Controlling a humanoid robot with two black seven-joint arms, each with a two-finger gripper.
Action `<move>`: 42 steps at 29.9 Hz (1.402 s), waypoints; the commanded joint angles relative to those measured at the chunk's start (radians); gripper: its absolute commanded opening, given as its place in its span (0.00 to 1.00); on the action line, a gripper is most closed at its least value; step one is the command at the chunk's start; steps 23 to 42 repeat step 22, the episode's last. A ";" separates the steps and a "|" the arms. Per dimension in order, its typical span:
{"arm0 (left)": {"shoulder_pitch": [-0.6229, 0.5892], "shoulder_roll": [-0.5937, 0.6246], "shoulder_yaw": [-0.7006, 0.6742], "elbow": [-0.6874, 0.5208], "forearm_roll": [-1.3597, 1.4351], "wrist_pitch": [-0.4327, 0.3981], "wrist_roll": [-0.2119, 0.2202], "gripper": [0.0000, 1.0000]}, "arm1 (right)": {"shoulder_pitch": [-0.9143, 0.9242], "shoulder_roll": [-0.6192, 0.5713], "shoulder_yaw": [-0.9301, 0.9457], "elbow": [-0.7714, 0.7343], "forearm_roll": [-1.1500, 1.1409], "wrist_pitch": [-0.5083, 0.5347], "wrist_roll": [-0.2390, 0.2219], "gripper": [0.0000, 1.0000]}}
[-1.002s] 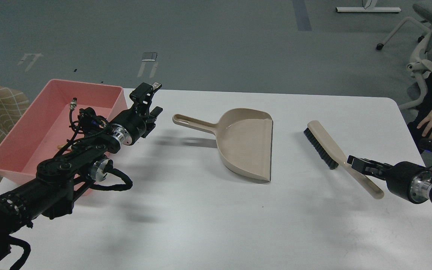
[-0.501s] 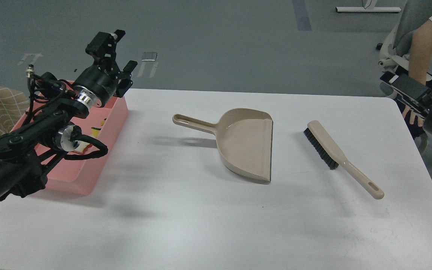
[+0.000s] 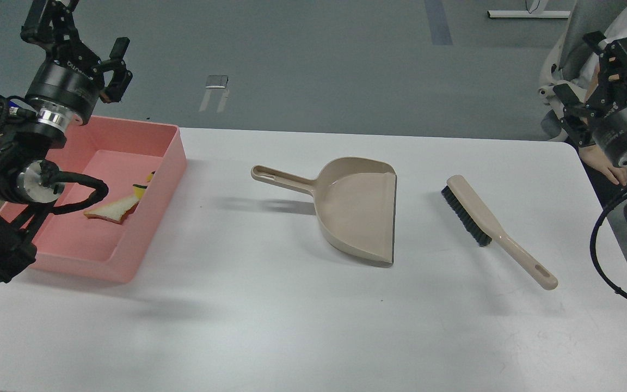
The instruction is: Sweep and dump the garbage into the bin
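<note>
On the white tabletop [image 3: 292, 316], largest first: the pink bin [image 3: 145, 228] sits at the left edge, now uncovered since the left arm has risen clear of it. Both arms are lifted high and away; the left claw [image 3: 82, 41] stands wide and empty, the right claw [image 3: 591, 81] likewise spread, no longer at the brush [image 3: 487, 226] it reached a second ago. Dustpan [image 3: 354, 209] and brush lie untouched at centre and right. The garbage, a bread slice [image 3: 113, 208] and a sponge piece [image 3: 143, 188], rests inside the bin; the task appears complete.
</note>
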 commanded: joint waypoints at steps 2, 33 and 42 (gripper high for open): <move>0.006 -0.016 -0.005 -0.016 0.000 0.002 0.000 0.98 | 0.048 0.011 -0.002 -0.170 0.138 -0.009 0.000 1.00; 0.076 -0.019 -0.057 -0.019 -0.104 -0.038 0.074 0.98 | 0.104 0.101 -0.009 -0.257 0.298 0.005 0.000 1.00; 0.076 -0.019 -0.057 -0.019 -0.104 -0.038 0.074 0.98 | 0.104 0.101 -0.009 -0.257 0.298 0.005 0.000 1.00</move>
